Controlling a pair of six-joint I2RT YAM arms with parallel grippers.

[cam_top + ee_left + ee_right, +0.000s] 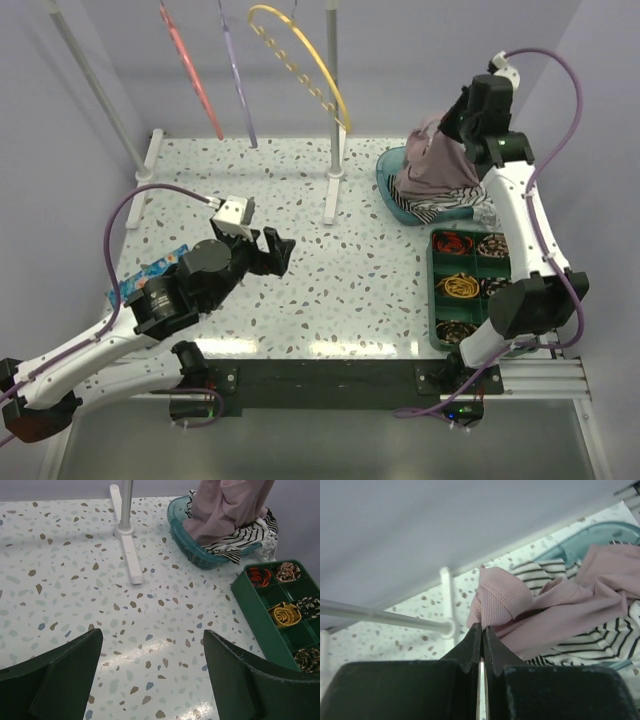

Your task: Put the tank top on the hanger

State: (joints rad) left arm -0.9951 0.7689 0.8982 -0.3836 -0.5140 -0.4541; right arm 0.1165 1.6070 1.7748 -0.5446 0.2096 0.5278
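The right tool (481,630) is pinching the tank top (505,597), fully closed; the left tool (152,642) is hanging wide open, empty.

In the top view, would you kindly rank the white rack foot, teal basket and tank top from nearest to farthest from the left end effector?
1. white rack foot, just ahead-right of the left end effector.
2. teal basket, farther right.
3. tank top, rising from it, far right.

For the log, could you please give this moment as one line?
right tool: shut on tank top, lower part in basket | left tool: open, empty | hanger: bare
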